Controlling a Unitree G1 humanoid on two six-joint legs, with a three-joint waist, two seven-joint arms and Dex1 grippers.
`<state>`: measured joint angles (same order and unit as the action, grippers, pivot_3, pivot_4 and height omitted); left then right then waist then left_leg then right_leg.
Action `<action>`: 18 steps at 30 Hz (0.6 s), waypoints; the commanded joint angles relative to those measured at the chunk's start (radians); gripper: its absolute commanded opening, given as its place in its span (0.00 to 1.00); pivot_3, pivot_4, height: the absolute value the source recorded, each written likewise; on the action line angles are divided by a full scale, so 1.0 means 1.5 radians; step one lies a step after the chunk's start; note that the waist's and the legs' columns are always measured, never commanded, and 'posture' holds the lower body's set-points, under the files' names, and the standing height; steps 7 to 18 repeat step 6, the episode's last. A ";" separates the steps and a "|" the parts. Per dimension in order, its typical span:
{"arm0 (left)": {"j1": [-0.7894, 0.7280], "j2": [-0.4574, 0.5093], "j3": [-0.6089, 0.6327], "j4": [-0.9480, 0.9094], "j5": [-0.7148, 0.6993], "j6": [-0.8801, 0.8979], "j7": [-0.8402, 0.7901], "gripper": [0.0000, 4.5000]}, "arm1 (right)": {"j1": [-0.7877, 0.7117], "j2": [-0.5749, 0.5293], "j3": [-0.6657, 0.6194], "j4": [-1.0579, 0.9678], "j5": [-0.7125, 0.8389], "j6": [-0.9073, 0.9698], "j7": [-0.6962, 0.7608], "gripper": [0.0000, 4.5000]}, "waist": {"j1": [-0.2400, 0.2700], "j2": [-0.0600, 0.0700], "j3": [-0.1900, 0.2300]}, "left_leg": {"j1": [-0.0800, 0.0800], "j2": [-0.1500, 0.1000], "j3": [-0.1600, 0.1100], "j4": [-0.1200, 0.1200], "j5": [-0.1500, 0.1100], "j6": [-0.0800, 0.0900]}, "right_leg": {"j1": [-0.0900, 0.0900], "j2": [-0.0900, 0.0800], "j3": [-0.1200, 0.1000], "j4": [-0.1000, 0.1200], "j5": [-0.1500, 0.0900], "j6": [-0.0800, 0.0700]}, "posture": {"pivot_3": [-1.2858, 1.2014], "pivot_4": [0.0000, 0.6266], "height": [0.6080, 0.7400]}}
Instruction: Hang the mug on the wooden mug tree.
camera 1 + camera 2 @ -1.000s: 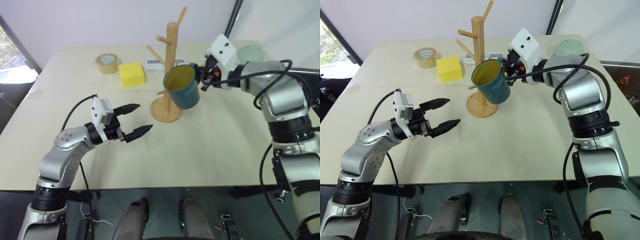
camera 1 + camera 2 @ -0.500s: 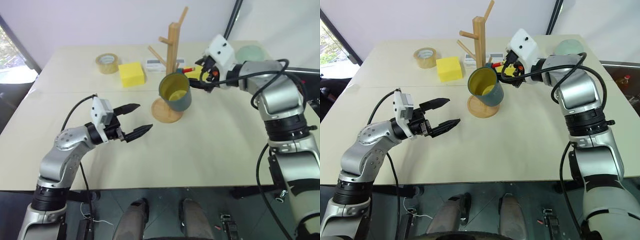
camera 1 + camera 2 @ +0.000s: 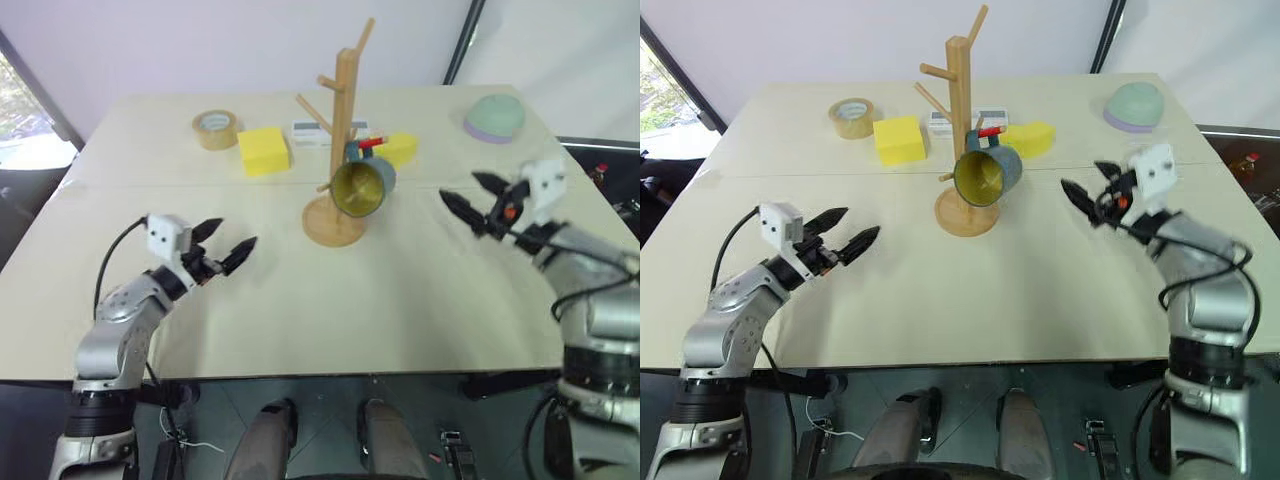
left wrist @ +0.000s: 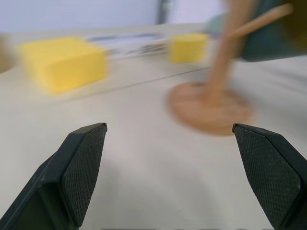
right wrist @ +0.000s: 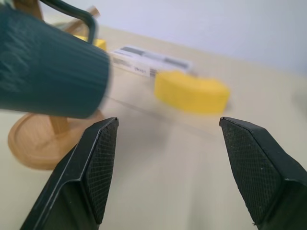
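Right gripper (image 3: 470, 196) open, empty; mug (image 3: 362, 187) hangs on wooden mug tree (image 3: 341, 120).

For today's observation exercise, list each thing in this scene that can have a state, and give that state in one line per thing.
mug: hanging by its handle on a low peg, mouth tipped toward the camera.
wooden mug tree: upright on the table, one mug on it.
left gripper: open, nothing held.
right gripper: open, nothing held.
tape roll: lying flat.

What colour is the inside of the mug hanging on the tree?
Yellow inside the mug, teal-blue outside; clearest in the right eye view.
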<state>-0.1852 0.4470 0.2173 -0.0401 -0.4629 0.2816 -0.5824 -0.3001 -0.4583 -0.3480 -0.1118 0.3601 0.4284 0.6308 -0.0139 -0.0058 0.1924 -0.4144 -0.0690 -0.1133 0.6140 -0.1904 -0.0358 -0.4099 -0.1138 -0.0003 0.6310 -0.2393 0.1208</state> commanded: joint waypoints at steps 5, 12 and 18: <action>0.025 -0.013 0.028 0.027 0.028 -0.056 0.031 1.00 | 0.058 0.061 0.016 0.004 0.017 -0.110 -0.010 0.77 | 0.000 0.000 0.000 | 0.003 0.000 0.000 0.000 0.000 0.000 | 0.004 -0.001 0.001 -0.001 0.000 -0.001 | 0.52 0.24 1.00; 0.030 -0.013 0.029 0.024 0.028 -0.058 0.031 1.00 | 0.061 0.065 0.021 0.009 0.018 -0.118 -0.007 0.77 | 0.000 0.000 0.000 | 0.003 0.000 0.000 0.000 0.000 0.000 | 0.004 -0.002 0.001 -0.001 0.000 -0.001 | 0.52 0.24 1.00; 0.030 -0.013 0.029 0.024 0.028 -0.058 0.031 1.00 | 0.061 0.065 0.021 0.009 0.018 -0.118 -0.007 0.77 | 0.000 0.000 0.000 | 0.003 0.000 0.000 0.000 0.000 0.000 | 0.004 -0.002 0.001 -0.001 0.000 -0.001 | 0.52 0.24 1.00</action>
